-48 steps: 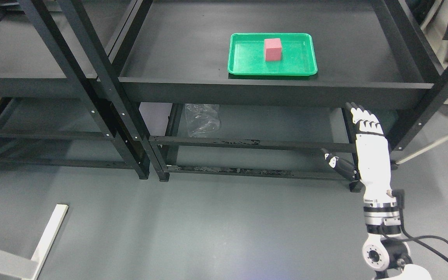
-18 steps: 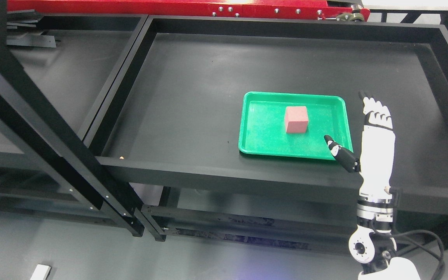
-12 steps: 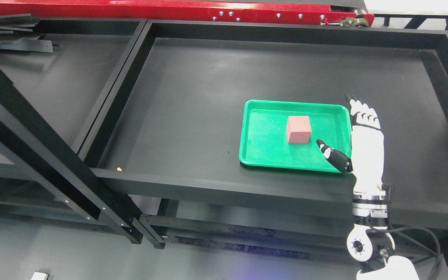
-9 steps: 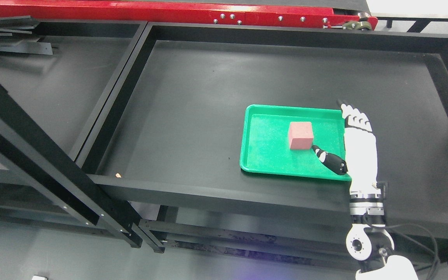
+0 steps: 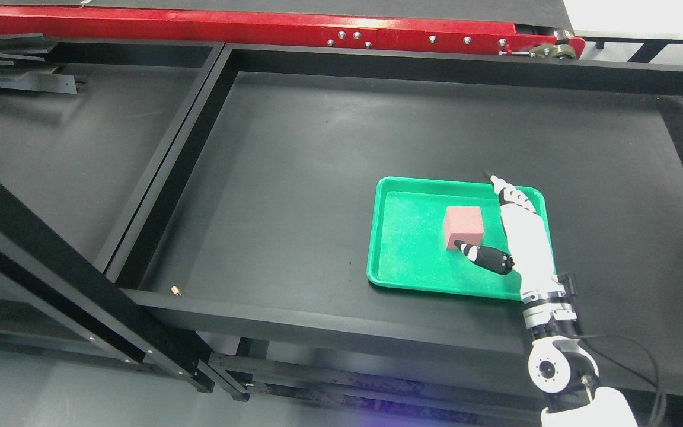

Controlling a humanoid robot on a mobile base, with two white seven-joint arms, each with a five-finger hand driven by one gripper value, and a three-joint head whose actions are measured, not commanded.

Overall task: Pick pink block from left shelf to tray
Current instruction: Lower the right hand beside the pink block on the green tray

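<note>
A pink block [image 5: 463,226] sits inside the green tray [image 5: 401,249] on the black shelf surface. My right hand [image 5: 484,222] reaches up from the lower right over the tray's right side. It is open, with the white fingers [image 5: 510,193] stretched straight along the block's right side. The black thumb [image 5: 484,255] points left, just in front of the block's near face. Whether the hand touches the block I cannot tell. The left arm is out of view.
The tray lies on a wide black shelf [image 5: 318,178] with raised rims. A second black shelf [image 5: 51,148] adjoins on the left, crossed by a black diagonal post [image 5: 51,267]. A red beam [image 5: 258,26] runs along the back. A small speck [image 5: 175,290] lies at the front left corner.
The camera has tilted up and closed in, so the whole picture shifted. My right hand came down a little and moved slightly left over the tray until fingers and thumb flank the block.
</note>
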